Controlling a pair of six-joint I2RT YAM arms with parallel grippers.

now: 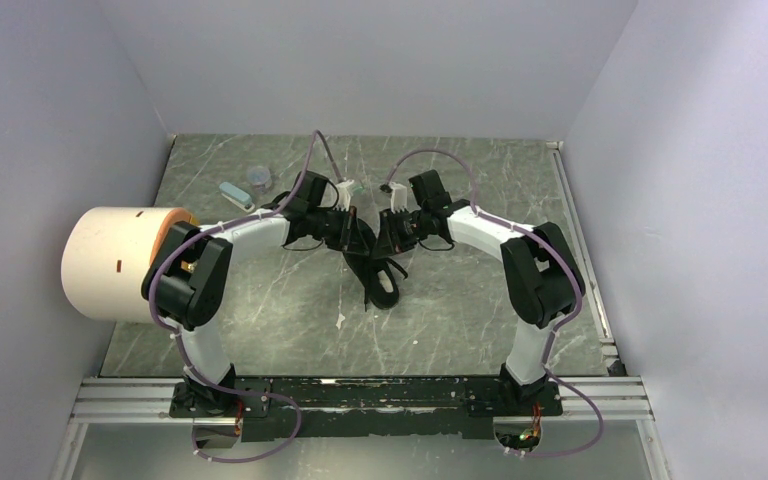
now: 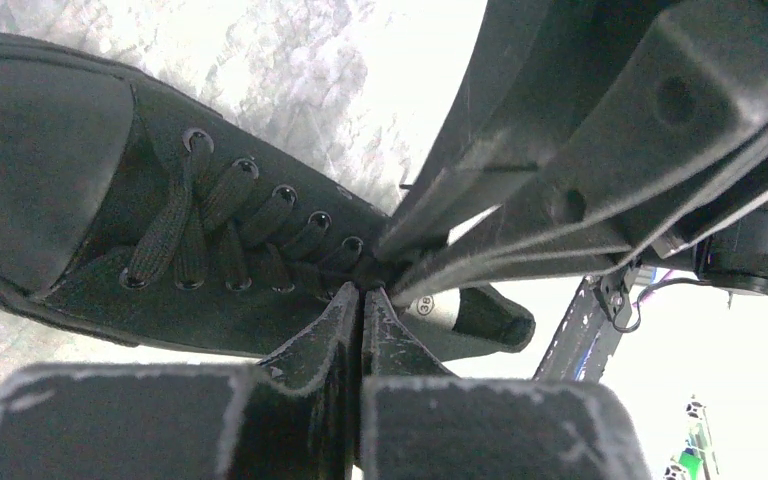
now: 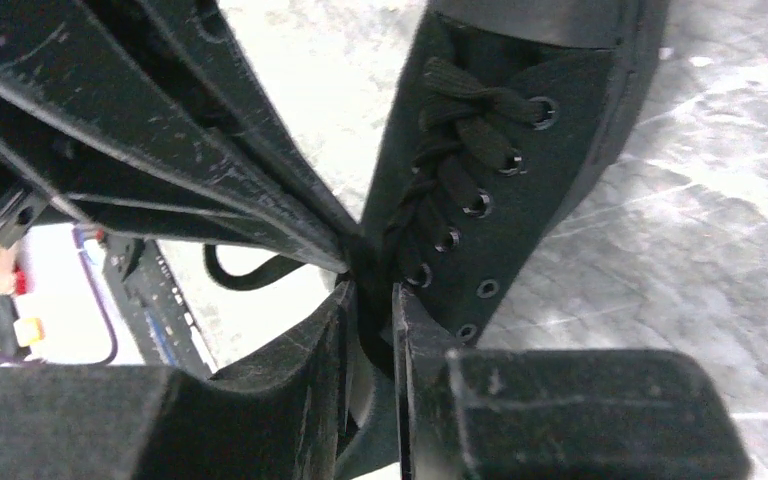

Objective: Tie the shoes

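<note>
The black shoe (image 1: 384, 276) lies on the marbled table, heel toward the arm bases. It shows in the left wrist view (image 2: 110, 200) and in the right wrist view (image 3: 520, 190), with its black laces (image 2: 210, 225) threaded through the eyelets. My left gripper (image 1: 358, 232) and right gripper (image 1: 384, 232) meet tip to tip over the shoe's top eyelets. The left gripper (image 2: 362, 292) is shut, pinching a lace at the top of the lacing. The right gripper (image 3: 372, 292) is nearly shut, with a black lace strand (image 3: 368, 330) between its jaws. The shoe's opening is partly hidden by the fingers.
A large white roll with an orange end (image 1: 120, 262) stands at the table's left edge. A small light-blue object (image 1: 235, 195) and a clear cup (image 1: 259, 178) lie at the back left. Grey walls close in three sides. A metal rail (image 1: 360, 398) runs along the near edge.
</note>
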